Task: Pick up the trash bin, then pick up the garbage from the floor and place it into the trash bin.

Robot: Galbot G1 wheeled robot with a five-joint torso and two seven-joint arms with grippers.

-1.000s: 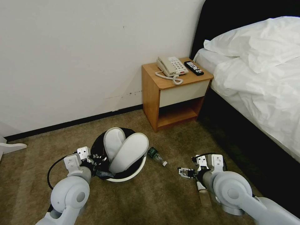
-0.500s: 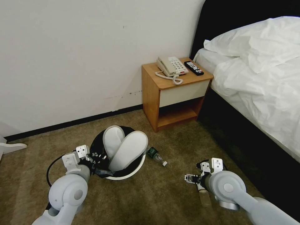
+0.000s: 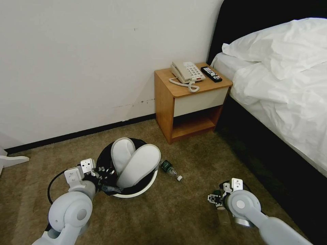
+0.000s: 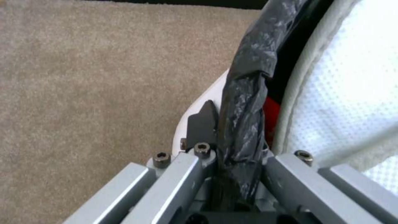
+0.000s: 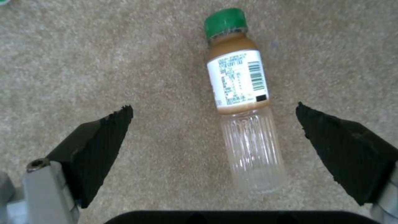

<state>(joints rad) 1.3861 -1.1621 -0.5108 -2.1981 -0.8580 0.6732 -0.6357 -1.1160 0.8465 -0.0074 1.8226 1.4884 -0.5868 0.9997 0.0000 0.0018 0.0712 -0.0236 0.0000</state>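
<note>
Currently the right gripper (image 5: 213, 124) hangs low over the floor (image 3: 177, 217), its two black pads spread wide on either side of a clear ribbed bottle (image 5: 244, 115) with a green cap and white label, which lies flat on the carpet. Neither pad touches the bottle. Over the last second this gripper has shifted toward the robot's base and dropped closer to the carpet, ending directly above the bottle; in the head view the right gripper (image 3: 215, 199) now sits well to the right of the bin.

The left gripper (image 4: 226, 149) is pinched on the bin's rim, one pad against the white outer wall, the black bag liner bunched between the pads. The bin has shifted only slightly, and the grip on it has held. Two white slippers (image 3: 134, 163) stand upright inside the bin, and something red shows beneath them in the left wrist view.

A second small bottle (image 3: 170, 169), dark green label and white cap, lies just beside the bin on its right, touching or nearly touching the rim.

Judgement: the bin is held by its rim but not lifted; the slippers are binned; the green-capped bottle is lined up for grasping, with the other bottle outstanding.
</note>
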